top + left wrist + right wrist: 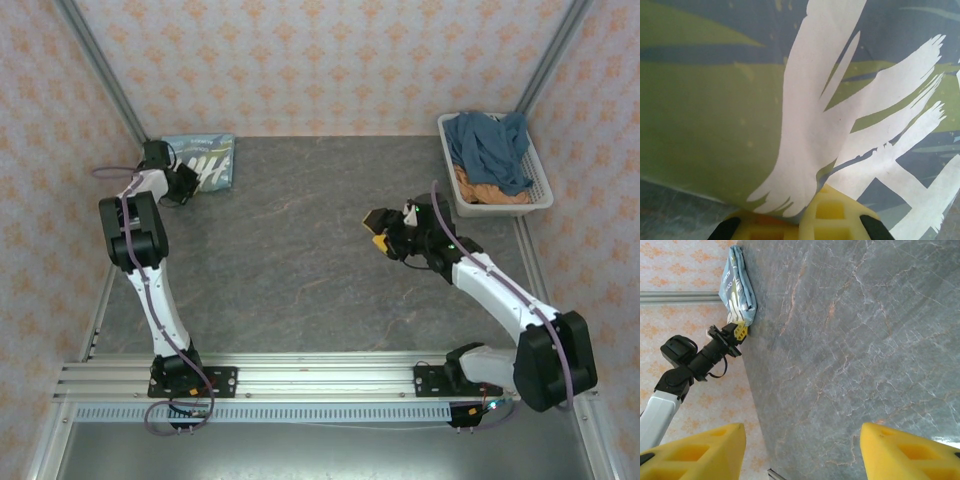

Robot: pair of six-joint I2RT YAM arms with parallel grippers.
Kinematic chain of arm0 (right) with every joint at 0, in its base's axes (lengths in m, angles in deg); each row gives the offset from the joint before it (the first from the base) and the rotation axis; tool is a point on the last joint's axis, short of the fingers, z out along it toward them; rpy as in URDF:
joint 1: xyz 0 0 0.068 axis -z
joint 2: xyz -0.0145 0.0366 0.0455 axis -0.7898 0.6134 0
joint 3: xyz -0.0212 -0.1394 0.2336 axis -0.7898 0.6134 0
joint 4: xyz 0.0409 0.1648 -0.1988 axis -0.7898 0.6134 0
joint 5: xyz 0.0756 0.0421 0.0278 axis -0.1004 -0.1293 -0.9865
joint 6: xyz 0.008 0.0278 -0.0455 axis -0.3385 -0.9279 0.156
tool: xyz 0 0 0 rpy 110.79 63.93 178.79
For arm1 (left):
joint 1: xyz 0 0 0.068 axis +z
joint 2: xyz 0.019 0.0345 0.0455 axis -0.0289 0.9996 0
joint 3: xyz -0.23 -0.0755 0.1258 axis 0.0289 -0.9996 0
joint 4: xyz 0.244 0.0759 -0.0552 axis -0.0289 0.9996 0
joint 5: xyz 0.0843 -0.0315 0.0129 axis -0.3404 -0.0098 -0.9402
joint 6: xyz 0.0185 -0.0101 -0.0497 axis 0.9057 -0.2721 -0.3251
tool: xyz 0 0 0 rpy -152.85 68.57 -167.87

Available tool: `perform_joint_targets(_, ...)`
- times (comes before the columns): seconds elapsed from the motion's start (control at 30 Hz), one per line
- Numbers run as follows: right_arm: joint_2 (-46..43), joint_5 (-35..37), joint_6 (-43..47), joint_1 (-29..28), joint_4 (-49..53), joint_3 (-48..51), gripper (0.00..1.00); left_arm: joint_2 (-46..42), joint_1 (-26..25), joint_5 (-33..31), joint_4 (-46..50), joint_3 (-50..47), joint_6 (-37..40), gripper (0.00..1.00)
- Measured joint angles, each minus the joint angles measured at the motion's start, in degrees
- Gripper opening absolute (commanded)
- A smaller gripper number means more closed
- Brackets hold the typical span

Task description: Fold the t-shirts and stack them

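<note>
A folded light blue t-shirt [205, 160] with white block lettering lies at the table's far left corner. My left gripper [181, 186] is at its near edge, shut, with the shirt's hem pinched between the yellow fingers [840, 215]. Up close the lettered cloth [810, 115] drapes over the left gripper [810, 210]. From the right wrist I see the same shirt [737, 290] and the left gripper [740, 331] touching its corner. My right gripper [385, 232] hovers open over bare table right of centre, with nothing between its fingers [802, 450]. A slate-blue t-shirt [490, 148] lies crumpled on an orange one [487, 192].
Both crumpled shirts sit in a white slatted basket [542, 175] at the far right corner. Grey marbled table [300, 260] stretches between the arms. Patterned walls with metal posts close in the back and sides. A metal rail [320, 380] runs along the near edge.
</note>
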State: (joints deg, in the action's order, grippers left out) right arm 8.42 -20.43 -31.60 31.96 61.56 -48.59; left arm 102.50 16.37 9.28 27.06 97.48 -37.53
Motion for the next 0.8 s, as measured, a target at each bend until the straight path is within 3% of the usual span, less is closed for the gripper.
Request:
perform_joint_targets(0.17, 1.16, 0.02, 0.22, 0.0, -2.1, -1.51, 0.62, 0.94, 0.04, -0.07, 1.81, 2.01, 0.0, 0.32)
perform_joint_targets(0.2, 1.16, 0.04, 0.31, 0.0, -2.78, -1.73, 0.62, 0.9, 0.04, -0.26, 1.95, 1.95, -0.15, 0.44)
perform_joint_targets(0.27, 1.16, 0.09, 0.57, 0.0, -4.61, -2.01, 0.63, 0.02, 0.04, -0.96, 1.81, 0.55, -0.37, 0.85)
perform_joint_targets(0.3, 1.16, 0.2, 0.68, 0.0, -5.64, -2.16, 0.64, -1.16, 0.04, -0.9, 1.44, -0.81, -0.42, 1.0)
perform_joint_targets(0.43, 1.16, 0.96, 1.57, 0.0, -7.87, -3.23, 0.69, -9.99, 0.0, -2.01, 2.71, -6.45, -0.85, 1.0)
perform_joint_targets(0.5, 1.16, 2.08, 2.82, 0.0, -6.8, -5.05, 0.99, -16.57, -0.02, -2.64, 3.32, -9.31, -1.03, 1.0)
perform_joint_targets(0.67, 0.85, 7.65, 7.5, 0.31, 5.09, -14.91, 0.99, -37.59, -2.12, -6.56, 4.76, -19.74, -1.18, 1.0)
perform_joint_targets(0.8, -3.63, 15.98, 13.05, 0.72, 14.49, -17.97, 0.99, -51.54, -9.84, -15.15, 8.2, -27.1, -0.39, 1.0)
